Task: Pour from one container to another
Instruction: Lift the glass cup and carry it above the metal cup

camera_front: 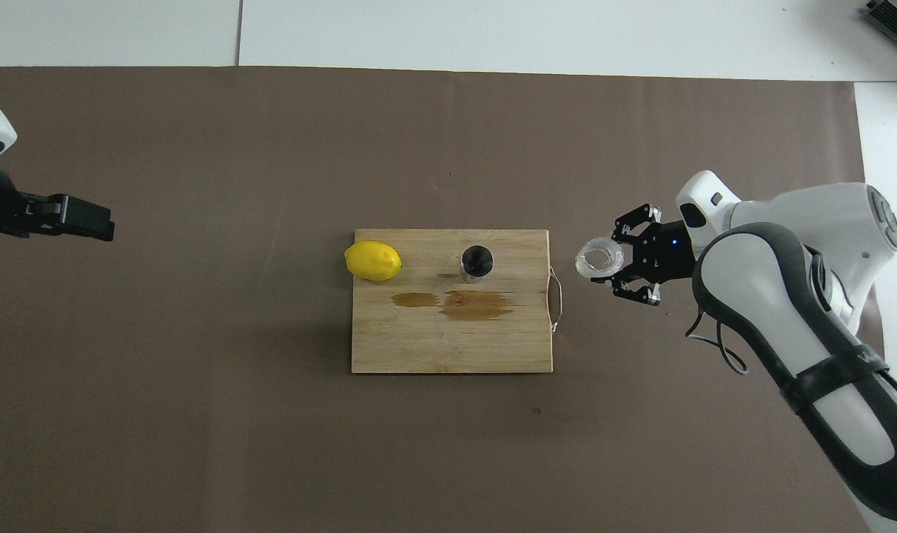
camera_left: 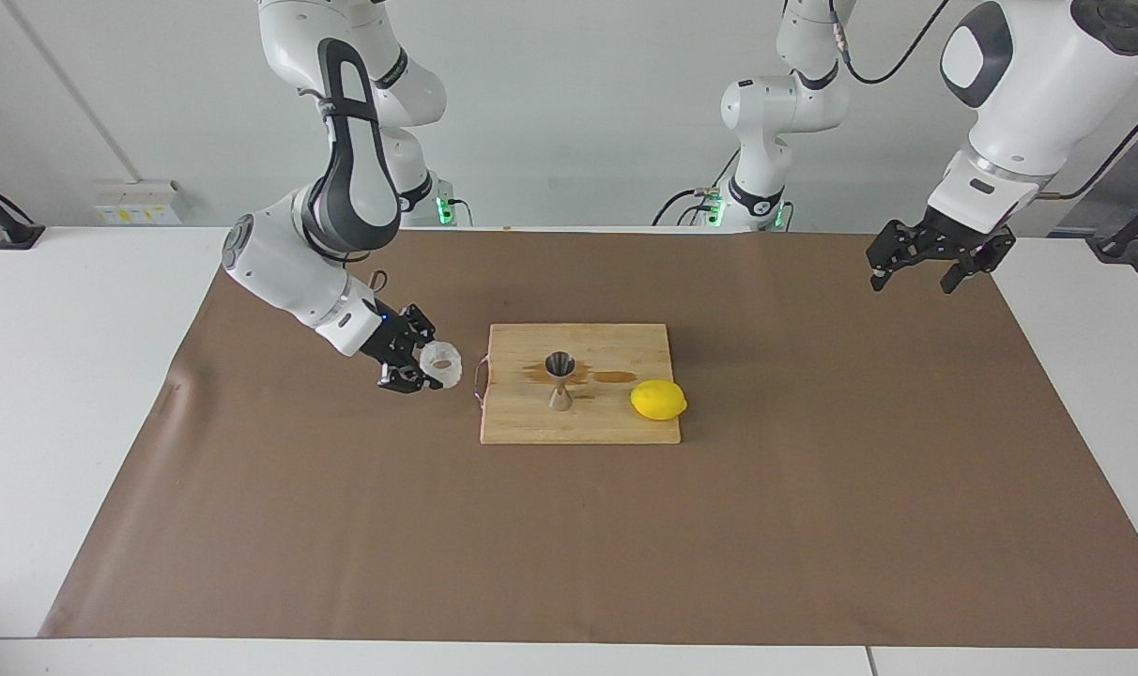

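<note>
The translucent whitish cup [camera_left: 442, 364] is held in my right gripper [camera_left: 426, 361], just off the handle end of the wooden cutting board [camera_left: 578, 427], toward the right arm's end of the table. The cup [camera_front: 600, 257] shows its open mouth in the overhead view, with the right gripper [camera_front: 616, 259] shut around it. The steel jigger [camera_left: 560, 379] stands upright on the middle of the board, also seen from above [camera_front: 476, 263]. My left gripper [camera_left: 916, 266] hangs open and empty, raised over the mat at the left arm's end [camera_front: 75, 220].
A yellow lemon [camera_left: 658, 400] lies on the board's corner toward the left arm, also in the overhead view [camera_front: 373, 260]. Brown wet stains [camera_front: 478, 305] mark the board [camera_front: 419, 348] beside the jigger. A brown mat [camera_left: 813, 488] covers the table.
</note>
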You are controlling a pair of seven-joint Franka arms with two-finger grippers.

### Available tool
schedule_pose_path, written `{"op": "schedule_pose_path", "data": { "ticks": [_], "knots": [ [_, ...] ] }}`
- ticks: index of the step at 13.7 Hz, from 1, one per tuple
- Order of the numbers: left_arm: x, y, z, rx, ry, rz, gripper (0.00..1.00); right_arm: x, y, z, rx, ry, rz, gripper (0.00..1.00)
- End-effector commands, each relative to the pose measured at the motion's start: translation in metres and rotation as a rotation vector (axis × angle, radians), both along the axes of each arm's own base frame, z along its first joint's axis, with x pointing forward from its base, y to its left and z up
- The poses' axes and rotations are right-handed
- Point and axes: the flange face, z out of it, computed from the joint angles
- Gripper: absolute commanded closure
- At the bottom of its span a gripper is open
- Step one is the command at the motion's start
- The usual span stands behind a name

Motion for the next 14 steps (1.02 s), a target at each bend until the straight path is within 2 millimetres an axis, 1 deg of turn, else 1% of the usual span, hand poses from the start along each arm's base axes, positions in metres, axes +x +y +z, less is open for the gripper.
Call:
{"op": "schedule_pose_path", "data": {
  "ticks": [1,2,3,5,6,8,9,10,12,14],
  "knots": [
    [-0.01,0.003,-0.002,-0.004,0.01,-0.019,0.0,0.004,0.033,0.02,-0.043,0.025,-0.051,0.9],
    [-0.01,0.002,-0.002,-0.004,0.009,-0.02,0.0,0.006,0.046,0.026,-0.074,0.024,-0.061,0.91],
    [-0.01,0.002,-0.001,-0.005,0.006,-0.02,0.0,0.01,0.053,0.031,-0.118,0.003,-0.078,0.92],
    [-0.008,0.004,0.0,-0.005,-0.002,-0.017,0.0,0.008,0.084,0.038,-0.15,0.006,-0.084,0.94],
    [-0.008,0.004,0.0,-0.005,-0.004,-0.017,0.0,0.006,0.096,0.038,-0.179,0.0,-0.092,0.96],
    [-0.009,0.003,0.0,-0.005,0.001,-0.017,0.0,0.005,0.111,0.039,-0.243,-0.019,-0.113,0.96],
    [-0.009,0.003,0.0,-0.005,0.001,-0.017,0.0,0.004,0.123,0.044,-0.26,-0.029,-0.107,0.97],
    [-0.008,0.003,0.0,-0.005,-0.002,-0.017,0.0,0.003,0.132,0.041,-0.276,-0.026,-0.11,0.98],
    [-0.008,0.005,0.001,-0.005,-0.007,-0.014,0.0,0.007,0.149,0.042,-0.317,-0.042,-0.111,1.0],
    [-0.008,0.003,0.0,-0.005,-0.005,-0.017,0.0,0.006,0.158,0.045,-0.363,-0.065,-0.107,1.0]
  ]
}}
